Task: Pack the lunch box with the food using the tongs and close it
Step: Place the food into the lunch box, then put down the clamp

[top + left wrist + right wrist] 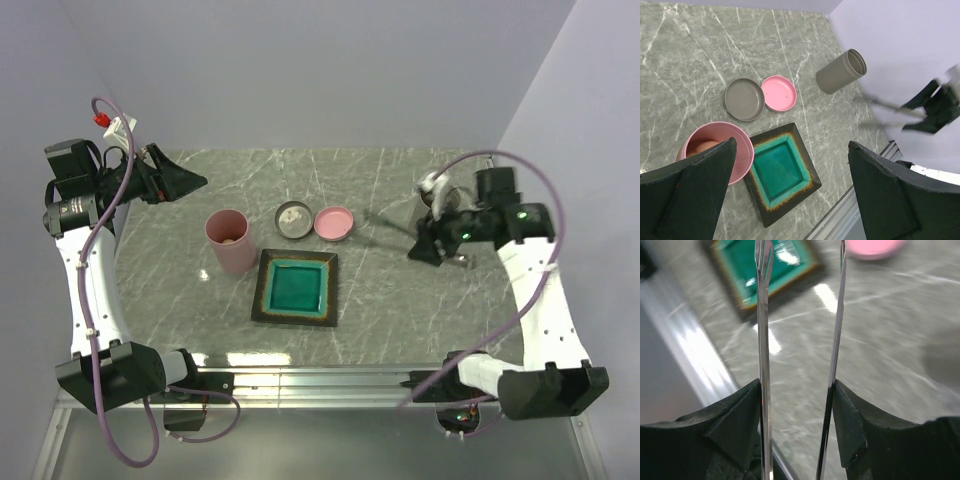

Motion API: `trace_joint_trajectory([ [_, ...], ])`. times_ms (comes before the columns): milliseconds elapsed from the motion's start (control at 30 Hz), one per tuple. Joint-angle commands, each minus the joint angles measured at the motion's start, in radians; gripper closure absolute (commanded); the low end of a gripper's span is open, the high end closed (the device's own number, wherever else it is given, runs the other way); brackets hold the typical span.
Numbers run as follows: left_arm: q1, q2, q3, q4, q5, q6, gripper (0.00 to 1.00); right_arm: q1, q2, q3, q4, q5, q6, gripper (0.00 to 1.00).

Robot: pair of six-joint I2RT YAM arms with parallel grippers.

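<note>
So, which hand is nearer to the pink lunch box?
Left. The left hand is behind-left of the lunch box; the right hand, holding the tongs, is far right, past the plate.

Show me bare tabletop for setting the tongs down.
Free: the marble right of the green plate, and the far strip behind the pink lid. Crowded: lunch box, grey dish, lid and plate cluster mid-table.

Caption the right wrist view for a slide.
Fingers grip silver tongs above the marble table; teal plate and pink lid blur beyond.
</note>
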Motion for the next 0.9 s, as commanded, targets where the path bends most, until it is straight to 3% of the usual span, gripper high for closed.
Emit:
trace_joint_trajectory([
  [0,0.004,-0.031,0.011,0.026,0.029,0.007,0.01,0.156,-0.058,-0.129,0.128,-0.001,0.047,0.37],
  [267,0.006,-0.028,0.007,0.016,0.037,0.019,0.01,0.478,0.045,-0.255,0.341,0.074,0.116,0.36],
  [500,0.004,-0.026,0.001,0.010,0.038,0.024,0.01,0.655,0.161,-0.324,0.624,0.108,0.197,0.35],
  [633,0.004,-0.014,0.020,-0.010,0.032,0.038,0.01,0.721,0.223,-0.338,0.777,0.137,0.204,0.33],
  [867,0.006,-0.009,0.021,-0.030,0.019,0.062,0.01,0.741,0.373,-0.318,0.852,0.159,0.175,0.30],
])
